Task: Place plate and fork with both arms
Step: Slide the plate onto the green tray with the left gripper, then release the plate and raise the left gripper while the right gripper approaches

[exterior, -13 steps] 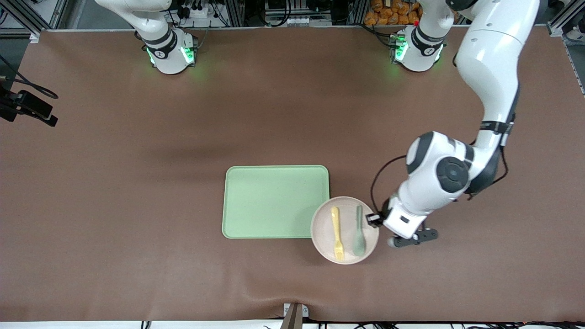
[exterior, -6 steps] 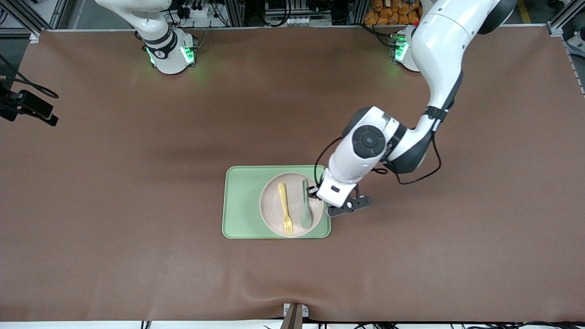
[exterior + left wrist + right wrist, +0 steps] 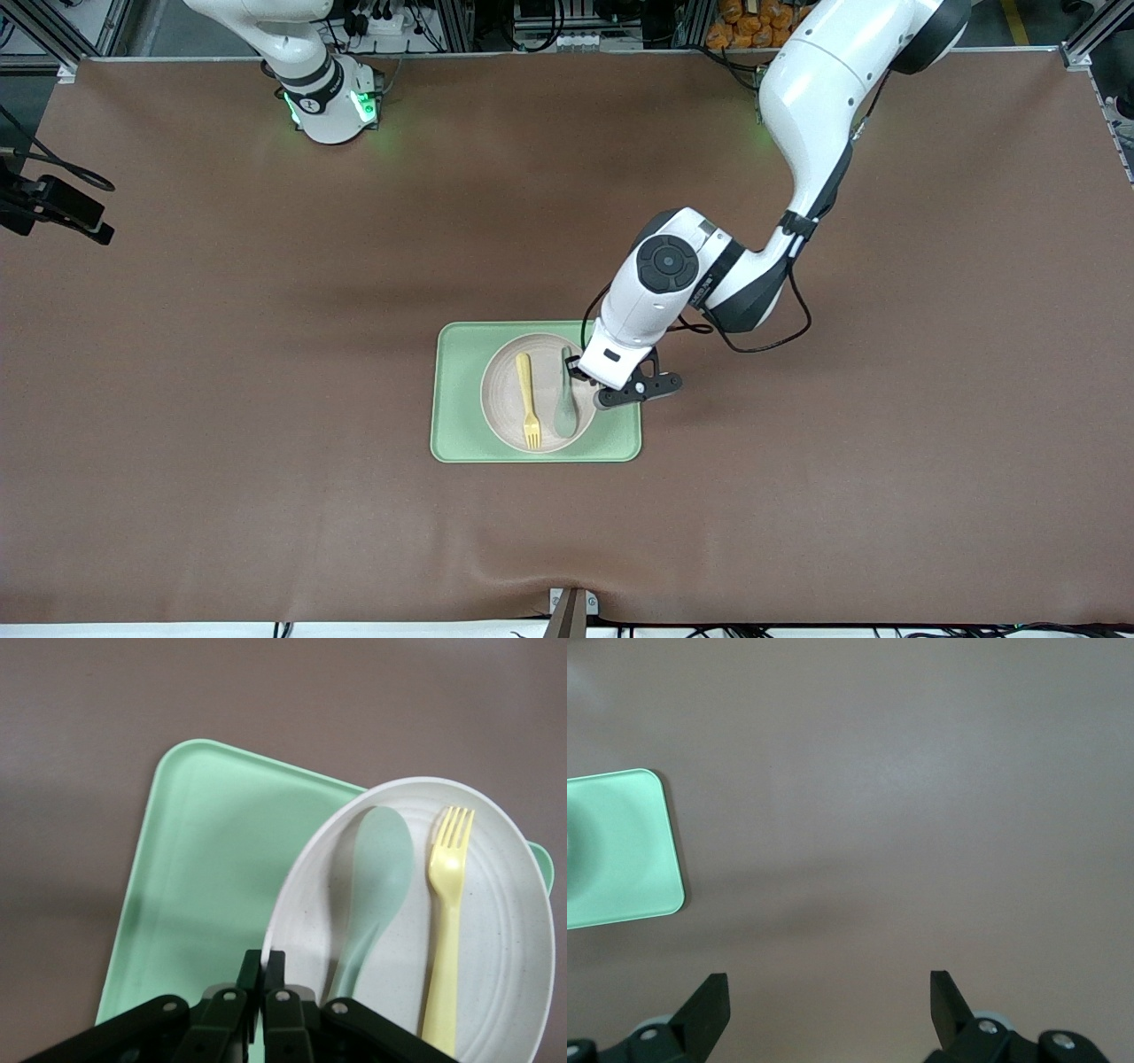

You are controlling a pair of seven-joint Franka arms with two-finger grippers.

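Note:
The pale round plate (image 3: 547, 368) is over the light-green tray (image 3: 456, 390), with the yellow fork (image 3: 528, 400) and a grey-green spoon (image 3: 566, 403) lying side by side on it. My left gripper (image 3: 586, 379) is shut on the plate's rim at the side toward the left arm's end. The left wrist view shows the left gripper (image 3: 264, 961) pinching the plate (image 3: 500, 939), with the fork (image 3: 446, 912) on it and the tray (image 3: 213, 877) beneath. I cannot tell whether the plate touches the tray. My right gripper (image 3: 828, 988) is open over bare table and holds nothing; the front view shows it at the left edge.
Brown mat covers the whole table (image 3: 266, 292). Two corners of the tray (image 3: 620, 846) appear in the right wrist view. The spoon (image 3: 376, 877) lies beside the fork on the plate. The right arm's base (image 3: 323, 97) stands at the table's back edge.
My left arm has carried the plate, with fork and spoon on it, from the table beside the tray on the left arm's side, to over the tray. The grip stayed shut.

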